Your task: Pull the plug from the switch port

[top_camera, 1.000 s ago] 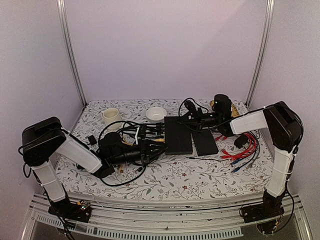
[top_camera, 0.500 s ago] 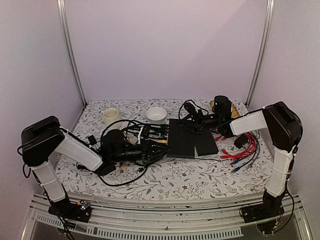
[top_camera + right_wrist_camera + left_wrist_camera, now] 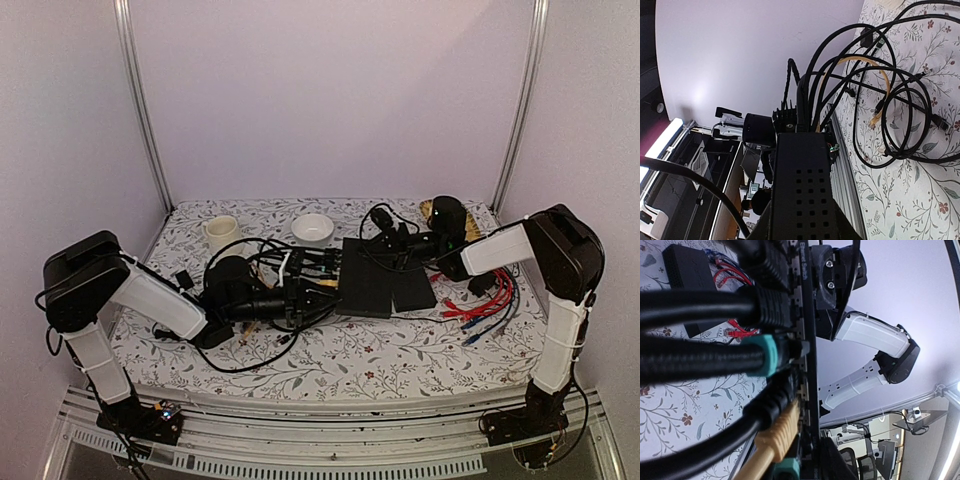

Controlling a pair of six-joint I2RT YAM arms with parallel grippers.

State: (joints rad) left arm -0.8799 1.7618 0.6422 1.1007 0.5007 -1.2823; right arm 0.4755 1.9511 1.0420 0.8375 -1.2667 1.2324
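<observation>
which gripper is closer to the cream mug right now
Left. The left gripper is at the plug edge of the switch, a little right of the cream mug; the right gripper is at the switch's opposite end, much farther right.

Counting up: two arms, left arm point(image 3: 160, 300) and right arm point(image 3: 495, 247). Two flat black boxes: the switch point(image 3: 365, 285), the shorter box point(image 3: 415, 292). One cream mug point(image 3: 220, 232), one white bowl point(image 3: 313, 228) — cables point(image 3: 305, 265) too tangled to count.
</observation>
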